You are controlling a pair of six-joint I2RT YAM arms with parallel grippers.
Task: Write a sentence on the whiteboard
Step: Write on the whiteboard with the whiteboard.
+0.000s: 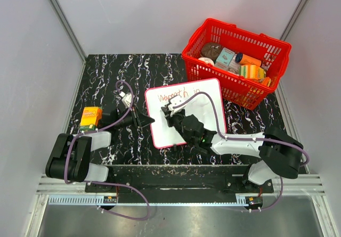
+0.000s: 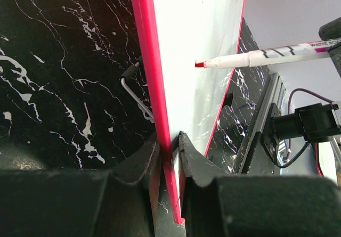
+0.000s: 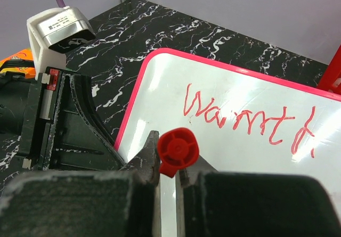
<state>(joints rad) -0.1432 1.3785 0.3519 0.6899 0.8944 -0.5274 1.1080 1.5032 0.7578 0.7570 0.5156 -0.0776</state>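
Clamping the left edge of the flat white rectangular whiteboard with a thin red frame point(image 1: 160, 122), the left gripper point(image 2: 169, 139) has one dark finger pressed on each face of the frame. The board sits mid-table on the black marble-patterned tabletop point(image 1: 106, 77), just near-left of the red plastic mesh basket point(image 1: 234, 92), which is filled with groceries. The right gripper point(image 3: 168, 158) is closed around a white-barrelled red marker point(image 2: 266, 57), whose red end shows between the fingers. The marker's red tip is over the bare lower part of the board; whether it touches cannot be told. The thin red handwritten sentence point(image 3: 245, 119) runs along the board's far edge, reading roughly "Warmth in". A small orange box point(image 1: 90, 117) stands near the left arm.
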